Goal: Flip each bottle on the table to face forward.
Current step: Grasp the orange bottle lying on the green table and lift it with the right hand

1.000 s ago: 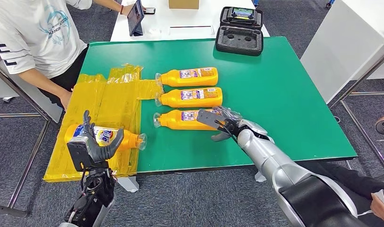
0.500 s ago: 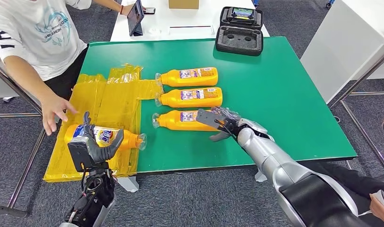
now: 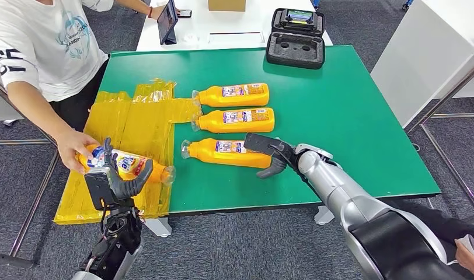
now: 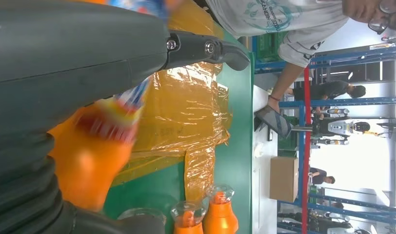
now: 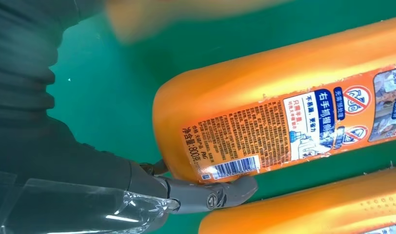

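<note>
The right arm reaches forward over the green table (image 3: pixel 351 116), its right hand (image 3: pixel 274 156) cupped around the base end of the nearest bottle (image 3: pixel 226 152). That bottle lies on its side, back label up, cap pointing left. Since a second ago it has slid leftward and its far end has swung slightly, with the hand still around its base. The left hand (image 3: pixel 115 178) stands raised at the table's near-left edge, fingers spread and holding nothing. Behind it, a fourth bottle (image 3: pixel 125 164) lies on the yellow sheet (image 3: pixel 135 122); a person's hand (image 3: pixel 74 146) has come in and now grasps its base. Two more bottles (image 3: pixel 233 94) (image 3: pixel 234 119) lie unmoved, parallel, farther back.
</note>
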